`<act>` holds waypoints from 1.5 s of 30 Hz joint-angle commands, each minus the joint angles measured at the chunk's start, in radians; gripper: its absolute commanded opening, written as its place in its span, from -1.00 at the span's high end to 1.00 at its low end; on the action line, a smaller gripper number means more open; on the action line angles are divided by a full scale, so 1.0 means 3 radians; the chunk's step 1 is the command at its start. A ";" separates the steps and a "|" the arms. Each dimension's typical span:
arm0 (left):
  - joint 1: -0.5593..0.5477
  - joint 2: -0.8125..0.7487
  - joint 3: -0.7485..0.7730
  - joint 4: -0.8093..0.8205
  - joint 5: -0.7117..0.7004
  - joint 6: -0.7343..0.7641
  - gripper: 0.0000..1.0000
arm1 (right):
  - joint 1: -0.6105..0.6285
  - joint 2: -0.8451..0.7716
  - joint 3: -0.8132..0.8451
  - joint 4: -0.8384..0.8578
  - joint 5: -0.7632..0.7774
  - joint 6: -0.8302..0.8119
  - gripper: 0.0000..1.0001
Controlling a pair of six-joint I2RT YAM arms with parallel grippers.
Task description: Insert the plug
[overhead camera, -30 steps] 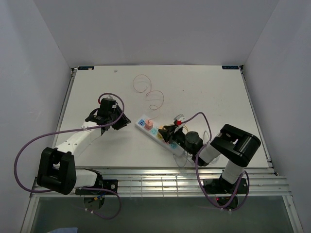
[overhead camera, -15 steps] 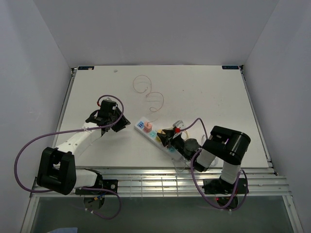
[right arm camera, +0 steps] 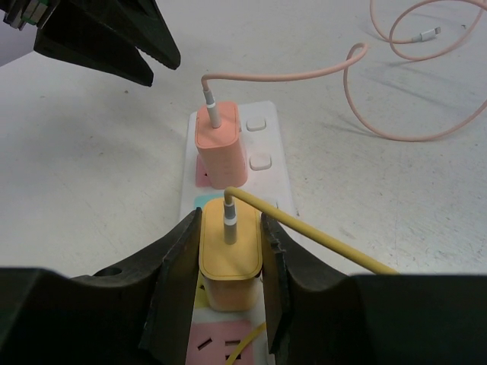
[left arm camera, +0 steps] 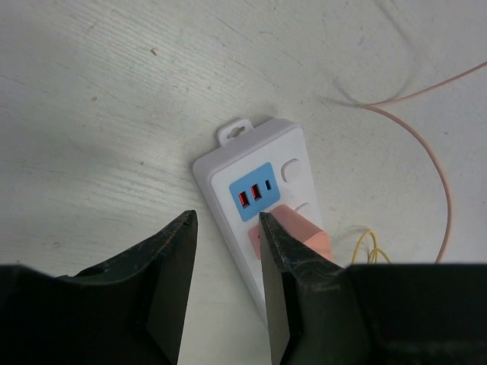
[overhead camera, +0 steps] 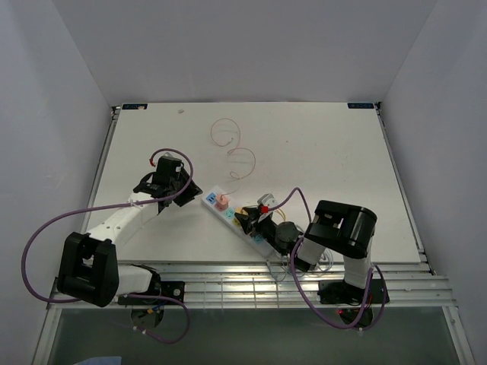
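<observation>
A white power strip lies slanted on the table. A pink plug stands in it near its far end. My right gripper is shut on a yellow plug, held upright against the strip just in front of the pink plug. Its prongs are hidden. My left gripper is open and empty at the strip's far-left end. In the left wrist view its jaws straddle the strip's left edge, with the right fingertip next to the pink plug.
A pink cable coils on the table behind the strip. A yellow cable runs from the yellow plug to the right. A metal grille runs along the table's near edge. White walls enclose the table.
My right gripper has moved left with the yellow plug, and the strip has slid left with it toward the left gripper. The left arm has hardly moved.
</observation>
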 commanded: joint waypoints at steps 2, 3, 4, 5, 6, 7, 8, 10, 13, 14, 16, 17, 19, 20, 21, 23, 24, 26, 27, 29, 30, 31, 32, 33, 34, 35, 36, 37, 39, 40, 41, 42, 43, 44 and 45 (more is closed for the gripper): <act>-0.0014 -0.0125 0.0082 -0.0045 -0.0088 0.0053 0.01 | 0.0058 0.0285 -0.0007 -0.1380 -0.0055 0.0018 0.84; -0.0014 -0.0140 0.0092 -0.0055 -0.0093 0.0058 0.01 | 0.0063 0.0290 0.0039 -0.1472 -0.0035 0.0003 0.85; -0.0014 -0.0156 0.0097 -0.0090 -0.0108 0.0063 -0.01 | 0.0093 0.0305 0.0136 -0.1655 0.0006 -0.0002 0.85; -0.0019 -0.0166 0.0102 -0.0111 -0.0133 0.0063 -0.05 | 0.0109 0.0341 0.0208 -0.1799 0.0052 -0.0007 0.85; -0.0014 -0.0196 0.0112 -0.0131 -0.0194 0.0058 -0.07 | 0.0124 0.0371 0.0289 -0.1952 0.0128 -0.0007 0.84; -0.0019 -0.0212 0.0123 -0.0177 -0.0220 0.0058 -0.09 | 0.0170 0.0407 0.0422 -0.2166 0.0159 -0.0002 0.85; -0.0014 -0.0222 0.0133 -0.0203 -0.0241 0.0058 -0.13 | 0.0185 0.0488 0.0469 -0.2219 0.0170 -0.0007 0.84; -0.0014 -0.0258 0.0179 -0.0244 -0.0282 0.0068 -0.15 | 0.0206 0.0566 0.0571 -0.2372 0.0226 -0.0002 0.84; -0.0014 -0.0279 0.0225 -0.0305 -0.0348 0.0079 -0.21 | 0.0211 0.0719 0.0699 -0.2429 0.0272 0.0003 0.85; -0.0014 -0.0284 0.0235 -0.0316 -0.0364 0.0084 -0.21 | 0.0206 0.0826 0.0775 -0.2500 0.0272 0.0003 0.84; -0.0014 -0.0284 0.0256 -0.0351 -0.0394 0.0084 -0.22 | 0.0211 0.0903 0.0842 -0.2603 0.0288 0.0039 0.84; -0.0014 -0.0289 0.0256 -0.0357 -0.0405 0.0079 -0.23 | 0.0211 0.0934 0.0858 -0.2603 0.0293 0.0029 0.84; -0.0014 -0.0299 0.0256 -0.0377 -0.0425 0.0074 -0.26 | 0.0216 0.0949 0.0899 -0.2644 0.0323 -0.0007 0.84; -0.0014 -0.0314 0.0266 -0.0387 -0.0430 0.0074 -0.28 | 0.0216 0.0980 0.0939 -0.2730 0.0354 -0.0007 0.84; -0.0019 -0.0319 0.0271 -0.0402 -0.0435 0.0068 -0.29 | 0.0216 0.1000 0.0990 -0.2857 0.0400 0.0003 0.84; -0.0014 -0.0340 0.0296 -0.0428 -0.0461 0.0068 -0.35 | 0.0232 0.1082 0.1052 -0.2955 0.0446 0.0003 0.84; -0.0014 -0.0350 0.0302 -0.0438 -0.0481 0.0063 -0.35 | 0.0232 0.1103 0.1088 -0.3077 0.0451 -0.0007 0.85; -0.0014 -0.0386 0.0312 -0.0474 -0.0512 0.0068 -0.41 | 0.0272 0.1189 0.1226 -0.3246 0.0497 -0.0033 0.84; -0.0014 -0.0421 0.0327 -0.0494 -0.0558 0.0058 -0.43 | 0.0283 0.1230 0.1267 -0.3308 0.0573 -0.0073 0.84; -0.0014 -0.0452 0.0348 -0.0535 -0.0599 0.0053 -0.48 | 0.0339 0.1352 0.1405 -0.3508 0.0645 -0.0094 0.85; -0.0014 -0.0488 0.0363 -0.0561 -0.0634 0.0048 -0.51 | 0.0369 0.1450 0.1476 -0.3559 0.0711 -0.0114 0.85; -0.0014 -0.0503 0.0373 -0.0571 -0.0645 0.0048 -0.53 | 0.0385 0.1496 0.1522 -0.3610 0.0742 -0.0135 0.84; -0.0014 -0.0514 0.0378 -0.0581 -0.0655 0.0043 -0.55 | 0.0390 0.1537 0.1558 -0.3656 0.0768 -0.0135 0.85; -0.0019 -0.0524 0.0389 -0.0597 -0.0681 0.0023 -0.55 | 0.0390 0.1578 0.1589 -0.3692 0.0788 -0.0125 0.84; -0.0014 -0.0544 0.0394 -0.0632 -0.0691 0.0022 -0.55 | 0.0395 0.1604 0.1594 -0.3702 0.0784 -0.0120 0.85; -0.0014 -0.0550 0.0399 -0.0643 -0.0701 0.0012 -0.55 | 0.0405 0.1649 0.1584 -0.3667 0.0799 -0.0125 0.84; -0.0014 -0.0560 0.0394 -0.0653 -0.0711 0.0002 -0.56 | 0.0405 0.1680 0.1599 -0.3682 0.0875 -0.0125 0.84; -0.0019 -0.0580 0.0374 -0.0663 -0.0737 -0.0003 -0.57 | 0.0416 0.1716 0.1625 -0.3712 0.0911 -0.0125 0.84; -0.0014 -0.0595 0.0368 -0.0669 -0.0747 -0.0024 -0.58 | 0.0421 0.1808 0.1666 -0.3718 0.0881 -0.0115 0.84; -0.0014 -0.0606 0.0368 -0.0674 -0.0752 -0.0024 -0.58 | 0.0421 0.1834 0.1666 -0.3697 0.0860 -0.0130 0.84; -0.0014 -0.0606 0.0373 -0.0674 -0.0752 -0.0019 -0.58 | 0.0421 0.1839 0.1676 -0.3682 0.0835 -0.0155 0.84; -0.0014 -0.0606 0.0378 -0.0694 -0.0752 -0.0013 -0.58 | 0.0421 0.1829 0.1691 -0.3717 0.0835 -0.0156 0.85; -0.0014 -0.0606 0.0378 -0.0704 -0.0773 -0.0024 -0.58 | 0.0421 0.1788 0.1676 -0.3713 0.0840 -0.0150 0.84; -0.0014 -0.0621 0.0373 -0.0704 -0.0773 -0.0034 -0.59 | 0.0421 0.1742 0.1656 -0.3702 0.0845 -0.0145 0.85; -0.0014 -0.0631 0.0363 -0.0694 -0.0768 -0.0039 -0.59 | 0.0421 0.1691 0.1615 -0.3702 0.0855 -0.0130 0.84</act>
